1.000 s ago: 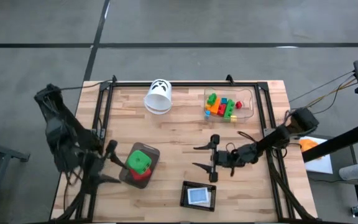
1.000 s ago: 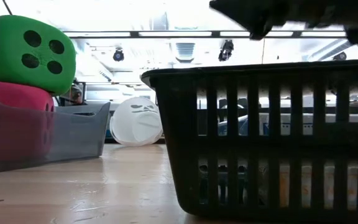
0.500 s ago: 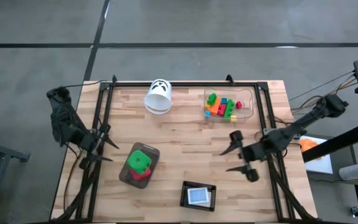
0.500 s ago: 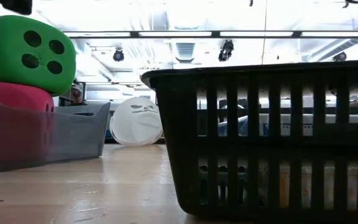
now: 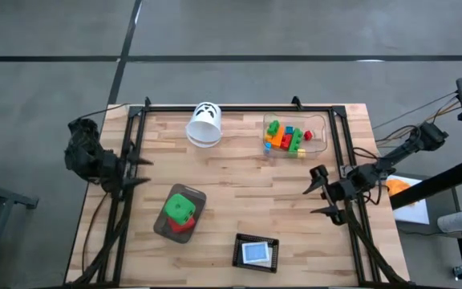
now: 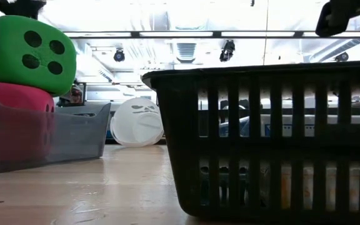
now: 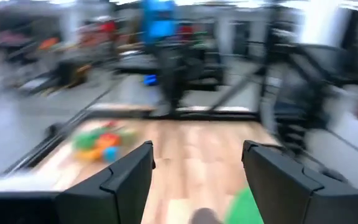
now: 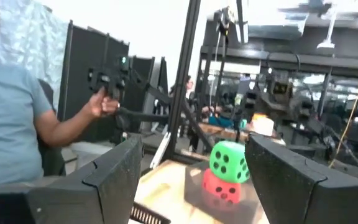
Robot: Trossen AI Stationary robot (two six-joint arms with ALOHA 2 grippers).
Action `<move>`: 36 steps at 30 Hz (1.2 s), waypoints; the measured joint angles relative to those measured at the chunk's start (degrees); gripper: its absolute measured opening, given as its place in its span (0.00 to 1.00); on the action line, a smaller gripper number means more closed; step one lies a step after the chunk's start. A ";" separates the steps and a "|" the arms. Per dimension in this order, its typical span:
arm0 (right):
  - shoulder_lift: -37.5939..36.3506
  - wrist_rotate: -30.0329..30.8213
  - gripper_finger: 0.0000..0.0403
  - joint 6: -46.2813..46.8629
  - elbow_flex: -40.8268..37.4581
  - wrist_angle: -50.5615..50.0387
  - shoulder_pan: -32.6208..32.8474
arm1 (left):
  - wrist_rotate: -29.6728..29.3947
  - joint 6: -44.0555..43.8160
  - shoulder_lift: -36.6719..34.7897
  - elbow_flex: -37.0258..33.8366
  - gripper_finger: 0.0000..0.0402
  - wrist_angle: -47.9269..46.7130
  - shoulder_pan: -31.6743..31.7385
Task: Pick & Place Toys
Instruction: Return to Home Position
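Wooden table (image 5: 231, 172) carries the toys: the green die (image 5: 180, 207) sits on the red die (image 5: 181, 226) in the grey tray (image 5: 200, 197) left of centre, and the bricks (image 5: 285, 138) lie in the clear box (image 5: 318, 128) toward the far right. The left gripper (image 5: 144, 170) hangs at the table's left edge, fingers spread wide and empty. The right gripper (image 5: 311, 199) hangs at the right edge, also spread wide and holding nothing, well apart from both dice.

left pincer (image 5: 140, 171) drawn back to left edge, right pincer (image 5: 319, 193) to right edge
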 joint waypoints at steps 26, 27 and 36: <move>0.54 0.20 0.68 -0.51 -0.13 0.13 0.14 | 21.60 14.30 1.98 -15.84 0.62 22.99 5.95; 0.75 0.22 0.68 -0.51 -0.13 0.17 0.14 | 22.50 14.14 2.83 -16.86 0.62 24.85 6.93; 1.80 0.33 0.68 0.17 -0.15 0.19 0.14 | 37.69 10.45 13.40 -21.27 0.62 36.30 24.13</move>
